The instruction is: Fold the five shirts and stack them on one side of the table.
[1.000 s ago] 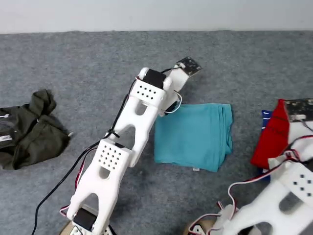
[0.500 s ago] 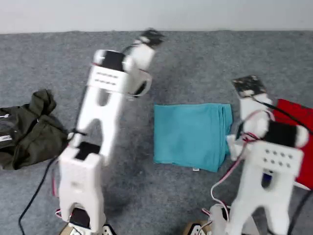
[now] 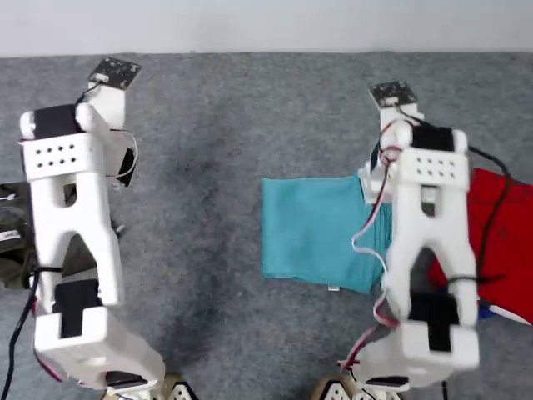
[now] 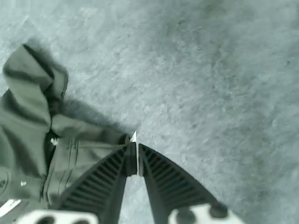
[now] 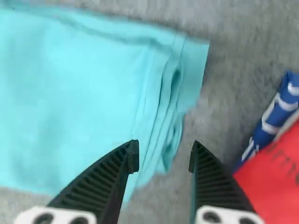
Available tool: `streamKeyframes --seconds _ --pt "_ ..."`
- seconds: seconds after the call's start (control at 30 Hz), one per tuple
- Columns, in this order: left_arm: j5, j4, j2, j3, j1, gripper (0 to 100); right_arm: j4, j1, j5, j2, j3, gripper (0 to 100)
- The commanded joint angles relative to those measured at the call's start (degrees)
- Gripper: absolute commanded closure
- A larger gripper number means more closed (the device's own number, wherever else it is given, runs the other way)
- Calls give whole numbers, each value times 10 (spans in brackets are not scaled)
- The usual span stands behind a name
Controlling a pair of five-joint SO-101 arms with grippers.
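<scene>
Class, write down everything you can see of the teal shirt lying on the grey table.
The teal shirt is soft cloth folded into a neat rectangle, flat on the grey table. Its layered fold edges face the red shirt, bare table between them. A small white tag shows at its near edge. The right gripper, open, hangs over the layered edge.

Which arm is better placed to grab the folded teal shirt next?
Right. The right gripper, open, hangs at the layered edge of the teal shirt; the left gripper, shut, is away by the dark green shirt.
</scene>
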Motion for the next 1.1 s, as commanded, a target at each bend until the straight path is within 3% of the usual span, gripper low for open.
streamKeyframes --seconds 0.0,0.23,0.53,1.07 --pt "-5 15 -43 2 -8 985 -3 -9 -7 72 -104 816" --pt "-4 15 -44 3 -5 985 0 -24 -7 178 -197 835" --pt "-4 15 -42 3 -7 985 -7 -44 -7 217 -207 849" --pt "-5 12 -40 13 -3 985 23 -8 -4 177 -226 850"
